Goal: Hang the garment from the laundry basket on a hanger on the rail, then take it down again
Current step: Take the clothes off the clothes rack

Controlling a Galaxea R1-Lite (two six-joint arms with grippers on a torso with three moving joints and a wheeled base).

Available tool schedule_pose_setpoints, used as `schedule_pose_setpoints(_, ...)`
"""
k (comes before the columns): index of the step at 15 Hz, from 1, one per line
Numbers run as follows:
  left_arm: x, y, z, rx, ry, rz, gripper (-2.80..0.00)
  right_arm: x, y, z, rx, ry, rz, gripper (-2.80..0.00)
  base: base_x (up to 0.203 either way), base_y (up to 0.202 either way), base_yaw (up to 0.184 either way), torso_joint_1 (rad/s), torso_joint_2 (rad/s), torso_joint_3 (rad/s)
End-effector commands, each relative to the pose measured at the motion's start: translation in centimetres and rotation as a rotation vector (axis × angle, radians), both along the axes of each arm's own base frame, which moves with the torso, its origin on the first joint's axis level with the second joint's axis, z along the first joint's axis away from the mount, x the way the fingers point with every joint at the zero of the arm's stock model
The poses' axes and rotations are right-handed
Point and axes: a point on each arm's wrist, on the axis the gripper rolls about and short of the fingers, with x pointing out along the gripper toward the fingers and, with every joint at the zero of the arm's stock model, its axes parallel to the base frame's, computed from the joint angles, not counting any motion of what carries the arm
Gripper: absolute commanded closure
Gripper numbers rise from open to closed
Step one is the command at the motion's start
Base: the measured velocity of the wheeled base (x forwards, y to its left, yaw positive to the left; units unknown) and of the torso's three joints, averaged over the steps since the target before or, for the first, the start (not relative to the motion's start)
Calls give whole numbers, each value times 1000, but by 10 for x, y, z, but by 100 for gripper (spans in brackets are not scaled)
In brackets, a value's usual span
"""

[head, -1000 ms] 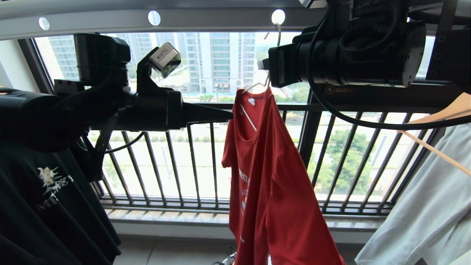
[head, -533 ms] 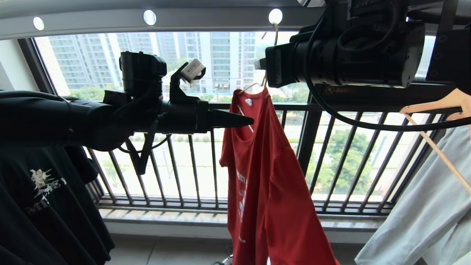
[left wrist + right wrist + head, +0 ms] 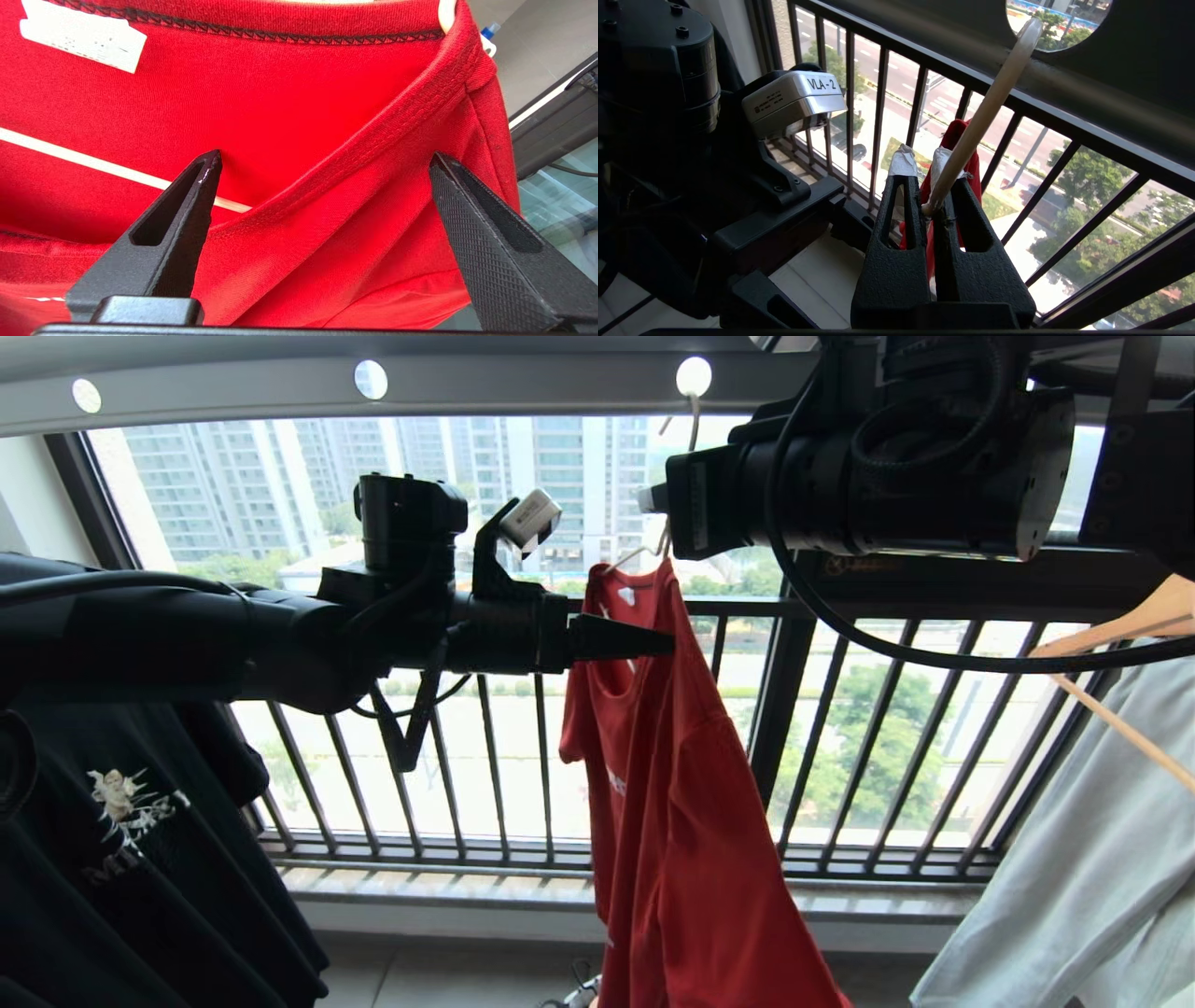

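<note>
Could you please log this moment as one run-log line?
left gripper: open at red T-shirt collar | right gripper: shut on white wire hanger | grey holed rail: hanger hooked

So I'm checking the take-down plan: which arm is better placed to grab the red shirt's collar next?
The left. Its left gripper is open with the garment collar right between its fingers. The right gripper is shut on the hanger neck just under the rail, so it is occupied.
</note>
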Motion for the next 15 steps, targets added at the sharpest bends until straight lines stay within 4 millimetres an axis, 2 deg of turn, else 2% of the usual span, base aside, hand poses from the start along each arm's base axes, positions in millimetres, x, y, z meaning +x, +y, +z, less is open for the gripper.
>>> schedule_pose_setpoints(1, -7, -2, 4, -5, -4, -21, -280, 1, 1, -2, -4, 3, 1, 0, 0, 0, 0, 0, 0, 0)
schedule_pose_setpoints(10, -11, -3, 3, -3, 5, -25, -280, 2, 2, -2, -4, 4, 1, 0, 0, 0, 0, 0, 0, 0)
schedule_pose_setpoints(11, -12, -3, 4, -3, 3, -25, 0, 2, 2, -2, -4, 4, 1, 0, 0, 0, 0, 0, 0, 0)
schedule_pose_setpoints(15, -12, -2, 5, -5, 0, -24, 0, 3, 3, -2, -5, 4, 1, 0, 0, 0, 0, 0, 0, 0)
